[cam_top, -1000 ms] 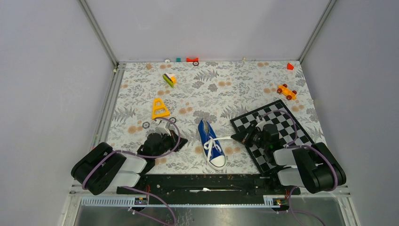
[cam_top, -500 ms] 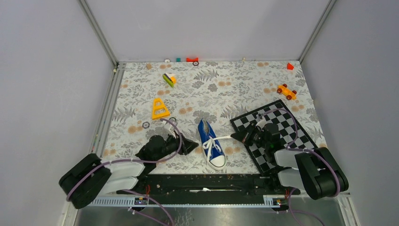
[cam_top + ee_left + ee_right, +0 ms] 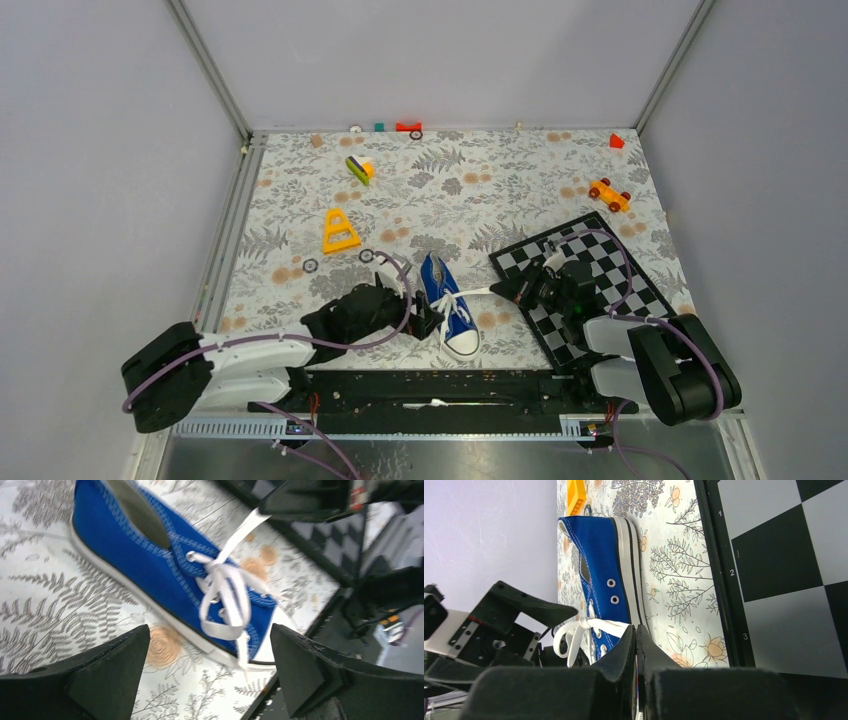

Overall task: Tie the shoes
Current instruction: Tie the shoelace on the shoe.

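Count of items on the desk (image 3: 480, 180).
- Blue sneaker (image 3: 440, 290): one, carrying one white lace (image 3: 223, 587).
- Checkerboard (image 3: 522, 257): one.
- Yellow triangular frame (image 3: 340, 233): one.
- Orange toy car (image 3: 609, 194): one.
- Green-and-yellow toy (image 3: 359, 168): one.
- Red pieces: two, a red block (image 3: 407, 126) and a red wedge (image 3: 616, 141).
- Small black rings: three, namely first ring (image 3: 310, 265), second ring (image 3: 366, 256) and third ring (image 3: 416, 134).
- Pincers: two, left pincer (image 3: 209, 629) and right pincer (image 3: 636, 630).
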{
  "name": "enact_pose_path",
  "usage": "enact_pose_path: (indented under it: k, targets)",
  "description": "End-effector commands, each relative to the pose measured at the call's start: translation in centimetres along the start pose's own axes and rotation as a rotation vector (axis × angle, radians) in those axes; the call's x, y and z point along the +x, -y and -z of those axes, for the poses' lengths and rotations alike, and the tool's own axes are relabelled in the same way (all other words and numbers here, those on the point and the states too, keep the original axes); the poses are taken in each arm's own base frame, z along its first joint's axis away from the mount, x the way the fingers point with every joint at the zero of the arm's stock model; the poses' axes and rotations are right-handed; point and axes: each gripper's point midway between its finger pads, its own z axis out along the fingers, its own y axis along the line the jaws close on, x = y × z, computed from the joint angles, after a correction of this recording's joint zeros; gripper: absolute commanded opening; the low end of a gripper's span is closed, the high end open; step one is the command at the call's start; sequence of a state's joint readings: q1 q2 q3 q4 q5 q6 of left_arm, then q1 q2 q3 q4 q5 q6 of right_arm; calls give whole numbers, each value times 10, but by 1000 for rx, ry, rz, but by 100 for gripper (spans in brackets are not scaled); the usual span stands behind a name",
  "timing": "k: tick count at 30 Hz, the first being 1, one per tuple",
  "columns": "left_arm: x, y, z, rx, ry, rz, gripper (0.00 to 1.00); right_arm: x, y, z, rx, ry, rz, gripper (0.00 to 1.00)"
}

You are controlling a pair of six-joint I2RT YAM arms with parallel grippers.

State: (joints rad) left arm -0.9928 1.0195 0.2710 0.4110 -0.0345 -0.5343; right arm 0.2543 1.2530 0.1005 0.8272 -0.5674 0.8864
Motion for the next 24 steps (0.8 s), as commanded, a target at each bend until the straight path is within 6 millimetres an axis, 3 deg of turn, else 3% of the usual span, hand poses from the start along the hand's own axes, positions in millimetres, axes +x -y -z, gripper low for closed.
enact_pose_path:
  k: [1, 5, 12, 17, 21, 24]
  targets:
    - [-3, -17, -14, -132, -5, 0, 99, -13, -12, -2, -37, 26, 39, 0]
    - [-5, -11, -18, -99, 29, 35, 97, -13, -13, -2, -36, 25, 41, 0]
    - [-9, 2, -16, -18, 63, 51, 83, -12, -12, -1, -32, 24, 41, 0]
    - [-8, 8, -21, 14, 51, 54, 61, -13, -13, -1, -39, 26, 36, 0]
    - [-12, 11, -21, 22, 66, 60, 25, -13, -14, -1, -38, 23, 40, 0]
    - [-15, 7, -19, 1, 76, 61, 12, -12, -12, -1, -33, 20, 40, 0]
